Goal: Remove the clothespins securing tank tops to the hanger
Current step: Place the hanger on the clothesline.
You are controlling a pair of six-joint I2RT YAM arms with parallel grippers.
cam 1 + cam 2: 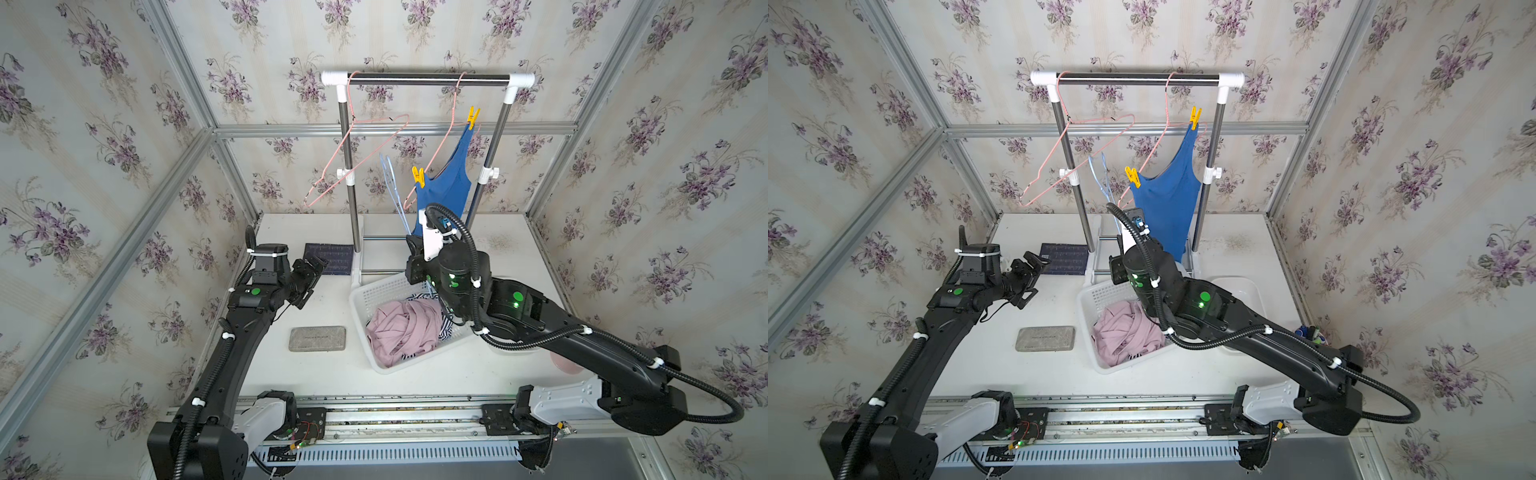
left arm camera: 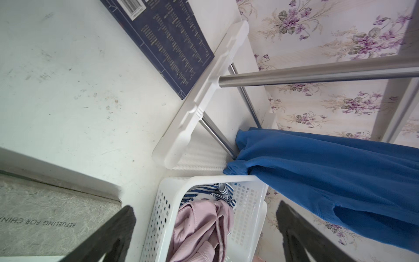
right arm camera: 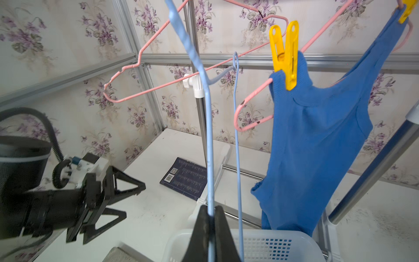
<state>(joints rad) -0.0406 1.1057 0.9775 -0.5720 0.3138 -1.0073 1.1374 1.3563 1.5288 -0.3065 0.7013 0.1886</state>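
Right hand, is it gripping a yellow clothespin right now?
No, the right hand is shut on the wire of the light blue hanger, while a yellow clothespin sits clipped on the blue tank top.

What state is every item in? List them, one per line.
blue tank top: hanging, pinned to pink hanger
yellow clothespins: both clipped on
pink tank top: crumpled in basket
striped tank top: in basket, mostly buried
blue hanger: bare, gripped
left gripper: open, empty
right gripper: shut on blue hanger
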